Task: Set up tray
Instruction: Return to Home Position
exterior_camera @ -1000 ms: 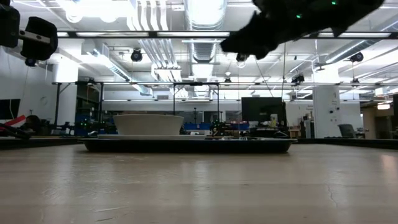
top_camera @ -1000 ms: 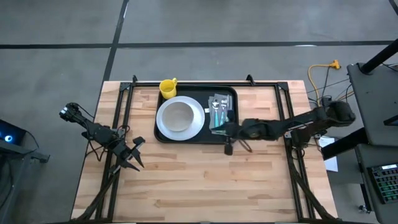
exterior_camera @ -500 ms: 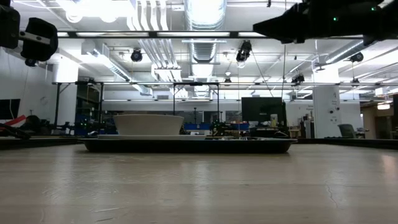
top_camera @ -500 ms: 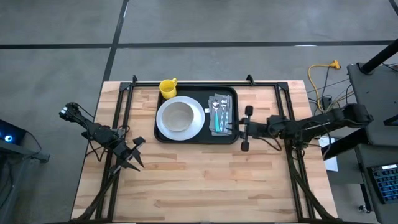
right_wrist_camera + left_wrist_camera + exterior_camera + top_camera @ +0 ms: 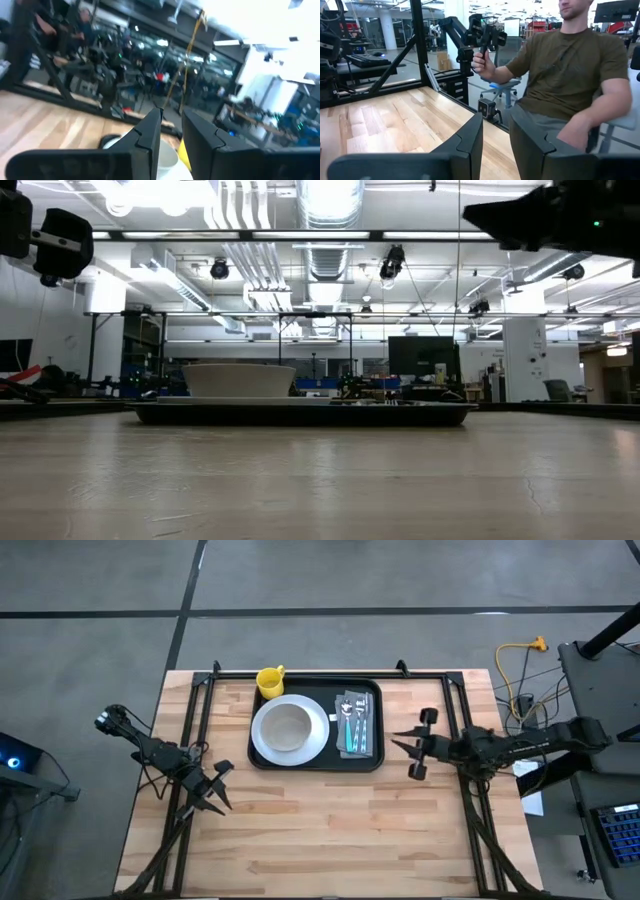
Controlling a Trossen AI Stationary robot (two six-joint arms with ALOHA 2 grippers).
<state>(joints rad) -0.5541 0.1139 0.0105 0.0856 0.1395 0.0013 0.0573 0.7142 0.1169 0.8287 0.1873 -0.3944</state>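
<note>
We look level across the pale wooden worktop, which fills the lower part of the view. Well back on it lies the tray, seen edge-on as a long dark band. On its left part stands a white dish, rising above the rim. On its right part lie a few low things, too small to tell. A dark part of the right arm hangs at the upper right, a part of the left arm at the upper left. Behind, we see ceiling ducts.
</note>
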